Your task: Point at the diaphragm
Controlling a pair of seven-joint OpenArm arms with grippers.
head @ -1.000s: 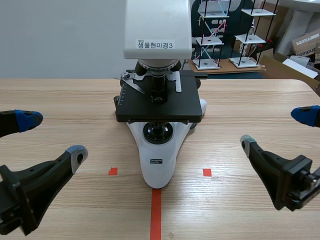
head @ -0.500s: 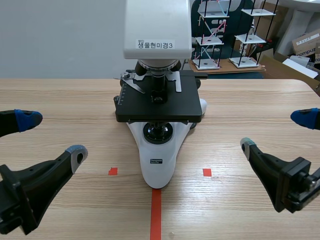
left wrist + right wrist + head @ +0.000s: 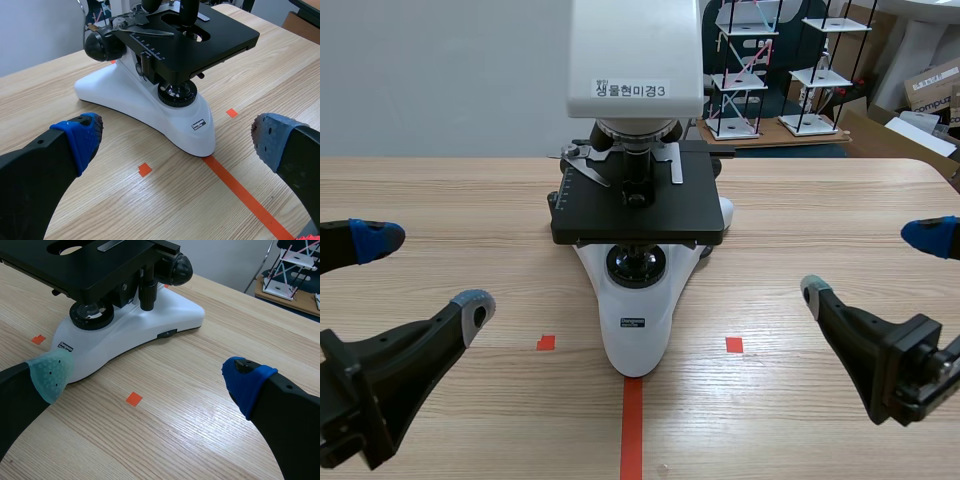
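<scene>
Bright even light, soft sheen on table (image 3: 201, 414)

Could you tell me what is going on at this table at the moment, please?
A microscope stands in the middle of the table, with a robot arm low on either side of it. The left pincer and the right pincer are both open, hold nothing, and sit well clear of the microscope. Neither is pointing at any part of it yet.
</scene>
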